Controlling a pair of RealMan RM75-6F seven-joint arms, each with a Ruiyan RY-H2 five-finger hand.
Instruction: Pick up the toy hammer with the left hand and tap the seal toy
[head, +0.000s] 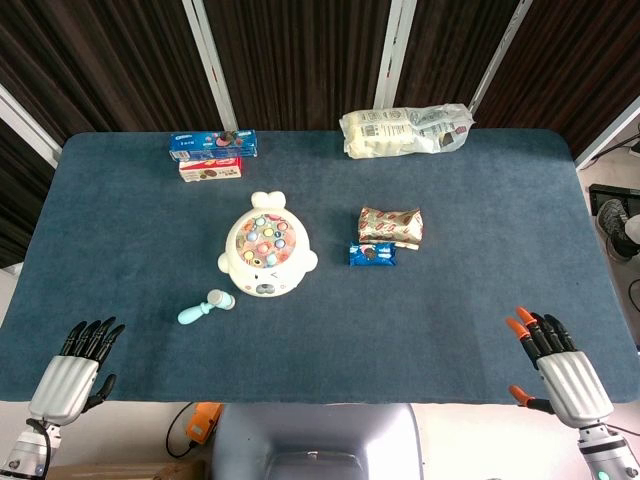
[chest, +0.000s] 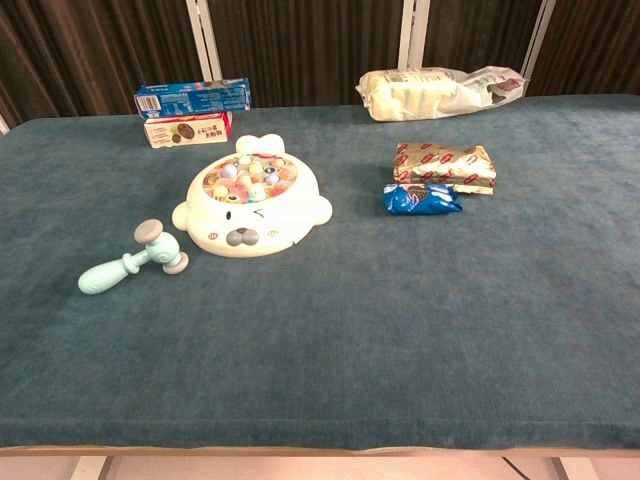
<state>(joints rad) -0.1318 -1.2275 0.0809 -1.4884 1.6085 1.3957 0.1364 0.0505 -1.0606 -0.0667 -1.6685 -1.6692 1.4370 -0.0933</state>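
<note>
A pale teal toy hammer (head: 205, 306) (chest: 132, 260) with a grey head lies on the blue table cloth, just left of and in front of the seal toy. The white seal toy (head: 266, 258) (chest: 250, 205) has several coloured pegs on top and sits near the table's middle. My left hand (head: 75, 372) hovers at the front left edge, fingers straight and apart, holding nothing, well short of the hammer. At the front right edge my right hand (head: 558, 368), with orange fingertips, is likewise open and holds nothing. The chest view shows neither hand.
Two biscuit boxes (head: 212, 154) (chest: 190, 110) are stacked at the back left. A white bag (head: 405, 130) (chest: 440, 92) lies at the back right. A gold snack pack (head: 390, 225) (chest: 443, 166) and a blue packet (head: 372, 254) (chest: 421, 199) sit right of the seal.
</note>
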